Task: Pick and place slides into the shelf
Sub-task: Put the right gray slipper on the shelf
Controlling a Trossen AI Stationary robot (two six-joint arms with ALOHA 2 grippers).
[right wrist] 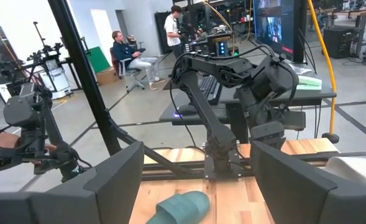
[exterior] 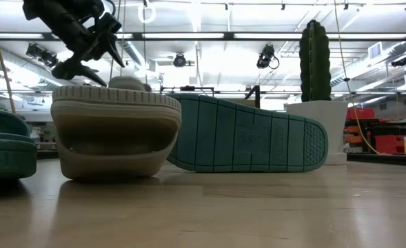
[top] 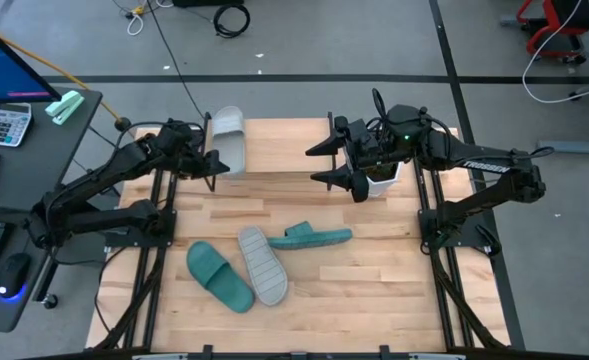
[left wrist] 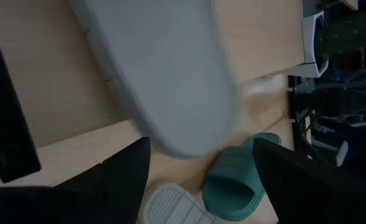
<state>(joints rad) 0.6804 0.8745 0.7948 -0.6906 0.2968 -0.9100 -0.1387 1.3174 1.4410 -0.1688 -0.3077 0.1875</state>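
A pale slide [top: 229,140] lies on the light wooden shelf top [top: 284,150] at the table's far left. My left gripper [top: 214,163] is open just beside it; in its wrist view the fingers [left wrist: 123,180] stand on either side of the slide's near end [left wrist: 189,143], apart from it. On the table in front lie a teal slide [top: 219,275], a pale slide [top: 262,263] with its ribbed sole up, and a teal slide [top: 309,237] on its edge. My right gripper [top: 336,165] hangs open over the shelf's right part, nothing between its fingers.
A white object [top: 382,183] sits under my right arm on the table to the right of the shelf. Black frame rails [top: 154,250] run along both table sides. A desk [top: 34,130] with a calculator and a mouse stands left of the table. People show in the room [right wrist: 130,53].
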